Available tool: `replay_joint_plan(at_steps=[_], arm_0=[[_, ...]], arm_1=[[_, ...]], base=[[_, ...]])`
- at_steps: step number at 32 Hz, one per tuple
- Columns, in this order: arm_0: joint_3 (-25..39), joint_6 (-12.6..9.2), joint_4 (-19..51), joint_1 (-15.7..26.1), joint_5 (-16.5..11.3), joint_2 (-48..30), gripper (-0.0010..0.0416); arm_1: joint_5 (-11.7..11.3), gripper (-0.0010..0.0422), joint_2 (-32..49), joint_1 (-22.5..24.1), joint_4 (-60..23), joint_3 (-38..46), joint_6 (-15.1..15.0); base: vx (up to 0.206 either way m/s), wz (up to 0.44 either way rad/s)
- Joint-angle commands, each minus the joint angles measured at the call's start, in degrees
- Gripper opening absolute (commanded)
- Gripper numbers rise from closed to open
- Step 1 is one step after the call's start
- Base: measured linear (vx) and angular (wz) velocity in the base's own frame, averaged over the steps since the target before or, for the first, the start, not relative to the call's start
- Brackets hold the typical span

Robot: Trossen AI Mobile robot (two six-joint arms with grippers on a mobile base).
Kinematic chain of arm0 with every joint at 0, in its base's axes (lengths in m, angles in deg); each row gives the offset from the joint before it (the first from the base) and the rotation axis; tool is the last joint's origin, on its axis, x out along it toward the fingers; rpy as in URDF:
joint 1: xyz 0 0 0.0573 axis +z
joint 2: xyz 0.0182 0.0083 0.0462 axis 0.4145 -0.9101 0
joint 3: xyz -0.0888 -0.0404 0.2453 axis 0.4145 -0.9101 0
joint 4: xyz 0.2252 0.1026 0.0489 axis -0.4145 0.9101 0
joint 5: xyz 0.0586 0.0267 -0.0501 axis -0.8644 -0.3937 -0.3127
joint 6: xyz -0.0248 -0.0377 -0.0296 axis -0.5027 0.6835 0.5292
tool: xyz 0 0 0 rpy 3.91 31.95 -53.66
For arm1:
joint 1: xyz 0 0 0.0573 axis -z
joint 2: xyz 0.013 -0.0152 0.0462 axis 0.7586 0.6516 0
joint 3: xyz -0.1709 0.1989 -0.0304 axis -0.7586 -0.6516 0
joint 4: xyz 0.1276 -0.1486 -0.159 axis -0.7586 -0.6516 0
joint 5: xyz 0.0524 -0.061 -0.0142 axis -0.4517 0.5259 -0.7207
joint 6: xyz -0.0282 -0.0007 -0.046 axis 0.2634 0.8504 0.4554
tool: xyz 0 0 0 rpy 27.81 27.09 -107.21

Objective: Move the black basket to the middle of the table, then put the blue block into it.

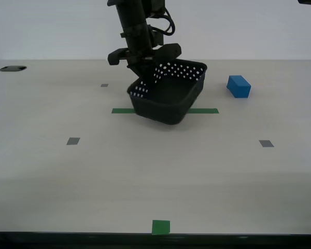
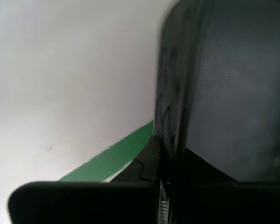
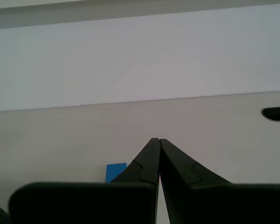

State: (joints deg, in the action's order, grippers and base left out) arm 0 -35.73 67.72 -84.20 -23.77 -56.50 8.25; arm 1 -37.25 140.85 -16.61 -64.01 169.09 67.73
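The black basket (image 1: 168, 98) sits tilted over the green tape strip (image 1: 202, 110) in the middle of the table (image 1: 145, 176). My second gripper (image 1: 145, 70) comes down from above and is shut on the basket's rim at the exterior view's left. In the second wrist view the basket wall (image 2: 224, 93) fills the frame at my second gripper (image 2: 165, 140). The blue block (image 1: 239, 86) lies on the table to the basket's right, apart from it. My first gripper (image 3: 158, 140) is shut and empty, with the blue block (image 3: 115, 171) far beyond it.
Grey tape squares (image 1: 73, 141) (image 1: 266, 143) lie on either side of the table and a green square (image 1: 160, 226) is at the front edge. A dark hole (image 1: 13, 68) is at the far left corner. The green strip also shows in the second wrist view (image 2: 107, 161).
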Motion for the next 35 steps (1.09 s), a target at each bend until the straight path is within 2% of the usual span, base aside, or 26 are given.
replay_joint_plan(at_steps=[1, 4, 8, 10, 12, 13, 15, 16, 19, 22, 25, 28, 29, 30, 31, 33, 34, 35], arm_0=[[0.04, -0.15, 0.63, 0.07, -0.02, 0.00, 0.0000], [0.04, -0.15, 0.59, 0.09, -0.02, 0.00, 0.0000], [0.04, -0.17, 0.59, 0.09, -0.02, 0.00, 0.0000], [0.04, -0.17, 0.57, 0.09, -0.02, 0.00, 0.0001], [0.04, -0.17, 0.57, 0.11, -0.02, 0.00, 0.0001], [0.04, -0.17, 0.57, 0.11, -0.02, 0.00, 0.0000], [0.04, -0.17, 0.57, 0.11, -0.02, 0.00, 0.0001], [0.04, -0.17, 0.59, 0.11, -0.02, 0.00, 0.0000], [0.04, -0.15, 0.59, 0.11, -0.02, 0.00, 0.0000], [0.04, -0.15, 0.59, 0.11, -0.02, 0.00, 0.0001], [0.04, 0.04, 0.96, 0.11, -0.02, 0.00, 0.0001], [0.50, 0.07, 3.54, 0.15, -0.04, -0.02, 0.0001], [2.23, 0.13, 7.43, 0.17, -0.74, -0.24, 0.0001], [2.89, 0.15, 8.63, 0.17, -1.29, -0.35, 0.0001], [4.17, 0.17, 10.58, 0.20, -2.82, -0.46, 0.0001], [6.32, 0.26, 13.03, 0.26, -3.52, -0.76, 0.0001], [6.88, 0.26, 13.73, 0.33, -3.85, -0.76, 0.0001], [8.55, 0.57, 15.67, 0.42, -4.59, -0.76, 0.0001]], arm_1=[[-0.44, 0.0000, 0.52, 0.26, -0.13, -0.31, -0.17], [-1.77, 0.0000, 0.35, 0.24, 0.26, 0.17, -1.51], [-1.75, 0.0003, 0.50, 0.28, 0.31, 0.15, -1.49], [-1.75, 0.0017, 0.50, 0.31, 0.15, -0.02, -1.84], [-1.75, 0.0051, 0.50, 0.31, 0.13, -0.02, -2.27], [-1.75, 0.0090, 0.50, 0.33, 0.15, -0.02, -2.25], [-1.75, 0.0119, 0.50, 0.33, 0.17, -0.02, -2.05], [-1.77, 0.0157, 0.50, 0.33, 0.20, -0.02, -1.88], [-1.77, 0.0207, 0.44, 0.33, 0.24, 0.04, -1.60], [-1.77, 0.0220, 0.04, 0.31, -0.46, 1.09, -1.60], [-1.84, 0.0209, -0.44, 0.20, -2.03, 5.25, -1.92], [-2.29, 0.0177, -0.46, -0.15, -3.80, 11.58, -2.64], [-3.30, 0.0152, -0.46, -0.44, -4.55, 14.82, -3.76], [-3.78, 0.0143, -0.46, -0.52, -5.14, 15.89, -4.13], [-5.22, 0.0125, -0.46, -0.76, -5.99, 17.77, -4.96], [-7.52, 0.0090, -0.46, -1.20, -7.32, 20.46, -6.05], [-7.93, 0.0080, -0.46, -1.33, -7.78, 21.11, -6.19], [-8.35, 0.0043, -0.46, -1.99, -8.35, 22.45, -7.02]], base=[[0.000, 0.000], [0.000, 0.000], [0.000, 0.000], [0.000, 0.000], [0.000, 0.000], [0.000, 0.000], [0.000, 0.000], [0.000, 0.000], [0.000, 0.000], [0.000, 0.000], [0.000, 0.000], [0.000, 0.000], [0.000, 0.000], [0.000, 0.000], [0.000, 0.000], [0.000, 0.000], [0.000, 0.000], [0.000, 0.000]])
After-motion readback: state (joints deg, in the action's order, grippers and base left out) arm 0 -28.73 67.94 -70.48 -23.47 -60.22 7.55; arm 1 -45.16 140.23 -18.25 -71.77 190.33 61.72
